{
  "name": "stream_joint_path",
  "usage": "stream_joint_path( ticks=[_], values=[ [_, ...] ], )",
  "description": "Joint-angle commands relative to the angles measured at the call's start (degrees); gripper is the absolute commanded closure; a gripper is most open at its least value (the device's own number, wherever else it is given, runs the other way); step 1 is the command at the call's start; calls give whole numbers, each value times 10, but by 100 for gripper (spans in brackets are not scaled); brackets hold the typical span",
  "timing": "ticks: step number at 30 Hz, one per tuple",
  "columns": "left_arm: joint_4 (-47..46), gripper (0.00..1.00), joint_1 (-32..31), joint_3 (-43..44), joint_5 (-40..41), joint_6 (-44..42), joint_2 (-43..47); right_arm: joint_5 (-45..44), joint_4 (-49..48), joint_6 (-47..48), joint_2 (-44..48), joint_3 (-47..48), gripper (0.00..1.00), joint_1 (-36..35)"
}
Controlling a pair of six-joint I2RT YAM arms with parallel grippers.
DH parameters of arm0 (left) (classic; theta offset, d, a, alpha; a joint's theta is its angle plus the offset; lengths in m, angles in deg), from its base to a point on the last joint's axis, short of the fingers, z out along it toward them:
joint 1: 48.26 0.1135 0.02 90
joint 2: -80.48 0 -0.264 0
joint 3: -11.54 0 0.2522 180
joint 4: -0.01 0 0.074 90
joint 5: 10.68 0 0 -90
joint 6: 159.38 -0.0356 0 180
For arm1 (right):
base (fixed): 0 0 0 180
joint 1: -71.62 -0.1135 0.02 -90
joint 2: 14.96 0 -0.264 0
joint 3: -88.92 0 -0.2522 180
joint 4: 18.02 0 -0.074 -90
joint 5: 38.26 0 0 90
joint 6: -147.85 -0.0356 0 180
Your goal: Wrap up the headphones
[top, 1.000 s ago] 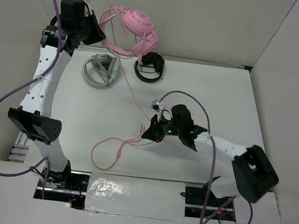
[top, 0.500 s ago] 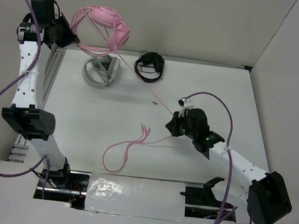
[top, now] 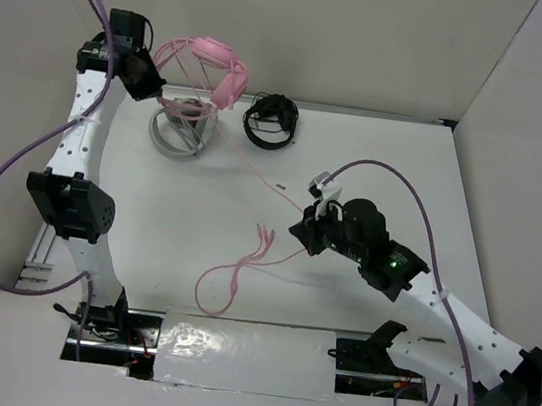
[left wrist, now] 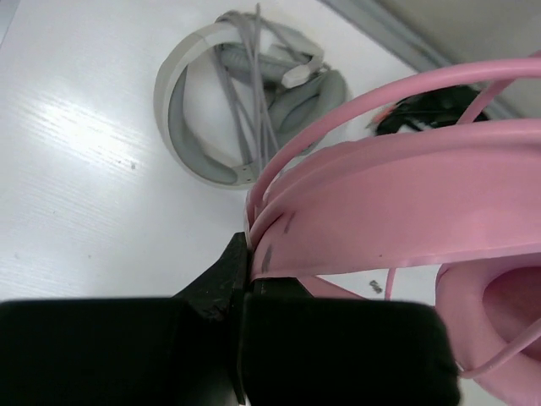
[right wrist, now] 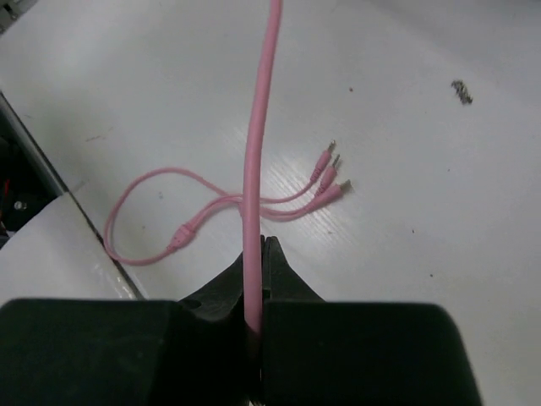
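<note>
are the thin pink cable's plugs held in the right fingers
No, the plugs lie on the white table; the fingers pinch the pink cable further along.

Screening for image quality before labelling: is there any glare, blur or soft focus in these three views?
Top external: evenly lit and sharp, glare only on the shiny strip at the near edge. Left wrist: the pink headphones loom close and soft; the grey-white headphones read sharper. Right wrist: cable crisp, mild sheen on the table.
</note>
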Motion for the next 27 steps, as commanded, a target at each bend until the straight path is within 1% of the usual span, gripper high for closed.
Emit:
stream_joint_path(
  ticks=[1,2,4,5,8,11,14,17,18,20,21,22,24,27],
  values=[
    [-7,100,-30,4,65,19,-24,-67,57,41,43,81,100,-33],
    [-13,100,-33,-9,62,9,-26,-120,70,48,50,92,100,-43],
    [-23,100,-34,-26,51,2,-25,-179,79,46,55,128,100,-45],
    [-26,100,-34,-45,50,4,-23,-224,84,42,59,139,100,-45],
    [-42,100,-41,-76,58,3,-17,-249,71,43,69,172,100,-45],
    [-61,100,-48,-89,41,-18,-16,-247,62,56,68,192,100,-46],
    [-70,100,-34,-97,3,-20,-16,-310,75,56,65,204,100,-47],
    [-67,100,-31,-97,19,-18,-14,-343,84,55,83,197,100,-46],
    [-67,100,-27,-95,6,-19,-15,-354,86,53,89,194,100,-46],
    [-53,100,-28,-79,10,-13,-21,-338,96,56,102,193,100,-46],
    [-48,100,-31,-74,25,-12,-28,-319,96,75,106,192,100,-46],
    [-38,100,-40,-63,31,-12,-32,-277,92,90,107,192,100,-46],
    [-38,100,-53,-59,36,-25,-42,-251,92,102,99,201,100,-48],
    [-48,100,-83,-68,57,-45,-51,-259,92,119,62,226,100,-48]
  ],
)
